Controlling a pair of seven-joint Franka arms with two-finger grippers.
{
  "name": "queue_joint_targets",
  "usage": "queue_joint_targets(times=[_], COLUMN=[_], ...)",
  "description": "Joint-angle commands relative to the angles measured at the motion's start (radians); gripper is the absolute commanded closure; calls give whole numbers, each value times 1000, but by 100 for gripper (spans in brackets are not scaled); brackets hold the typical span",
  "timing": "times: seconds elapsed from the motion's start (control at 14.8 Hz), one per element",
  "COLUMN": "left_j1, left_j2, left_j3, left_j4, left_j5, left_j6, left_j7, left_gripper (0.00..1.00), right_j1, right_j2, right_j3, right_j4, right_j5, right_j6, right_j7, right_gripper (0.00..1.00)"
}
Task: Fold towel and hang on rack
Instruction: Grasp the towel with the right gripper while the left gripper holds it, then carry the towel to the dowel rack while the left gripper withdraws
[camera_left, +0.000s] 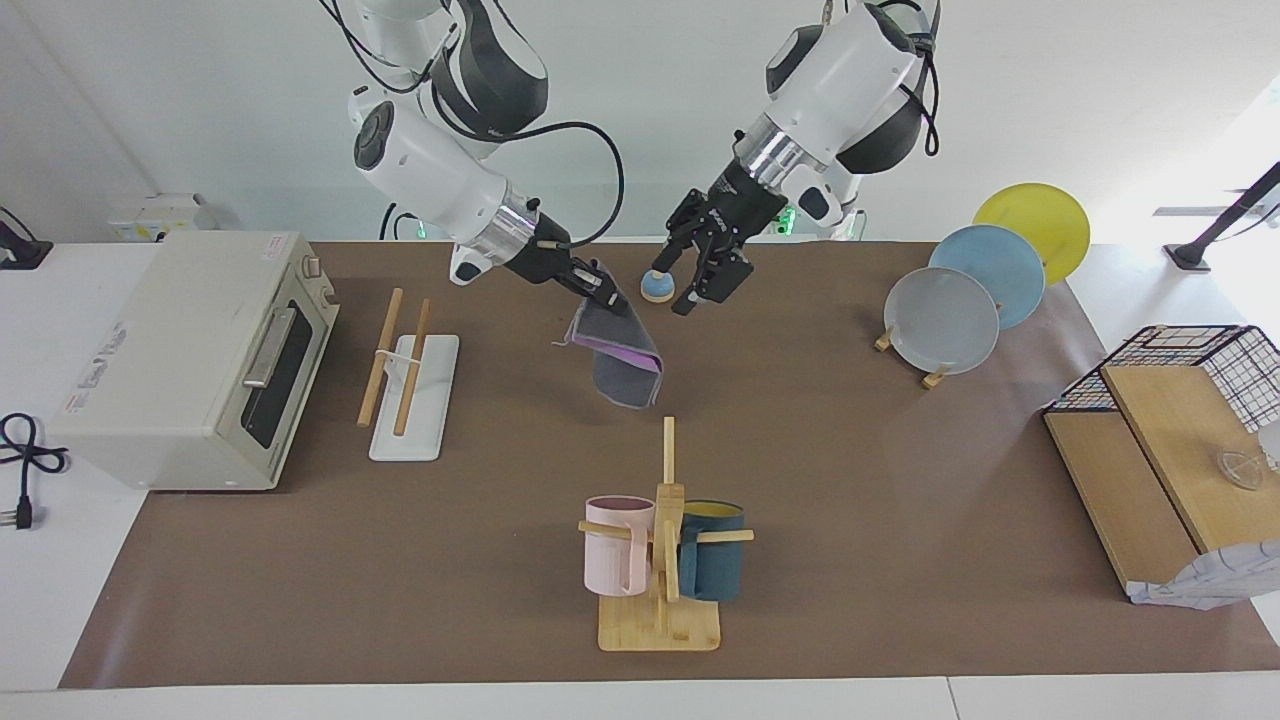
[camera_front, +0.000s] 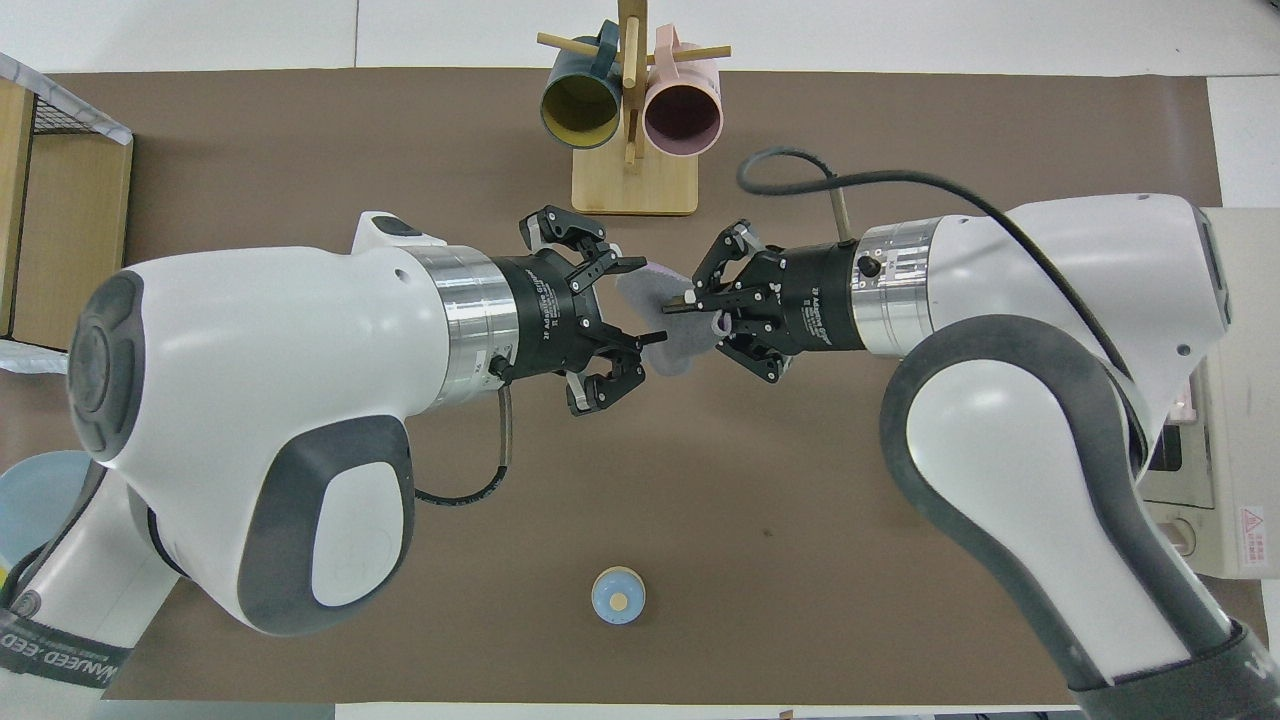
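Your right gripper (camera_left: 606, 297) is clamped on the folded towel (camera_left: 620, 358), which dangles over mid-table. Your left gripper (camera_left: 694, 283) hangs beside it, jaws wide apart and empty. Folding looks done; you've the hanging left, with the rack (camera_left: 405, 373) bare by the toaster oven (camera_left: 190, 360).

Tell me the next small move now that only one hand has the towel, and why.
Probably carry the right hand sideways toward the rack. It alone pinches the folded towel, which hangs clear of the table; the left hand is open and off it, and the rack's rods are bare.
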Motion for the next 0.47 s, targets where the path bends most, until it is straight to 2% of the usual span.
queue_joint_targets(times=[0.0, 0.13, 0.4], left_j1=[90, 175, 320], left_j2=[-38, -42, -50], left_j3=[2, 2, 2], left_j4=[-35, -35, -37], left_j5=[-6, -6, 21], left_j6=[-55, -145, -229], left_j7=[175, 365, 685], left_gripper=[0, 0, 0], right_j1=[-26, -54, -199], right_j2=[-57, -62, -68], right_j3=[2, 2, -1], right_j4=[-79, -81, -78], right_j5=[-140, -244, -391], right_j6=[-34, -109, -212], right_j7=[-159, -205, -440], right_gripper=[100, 100, 100])
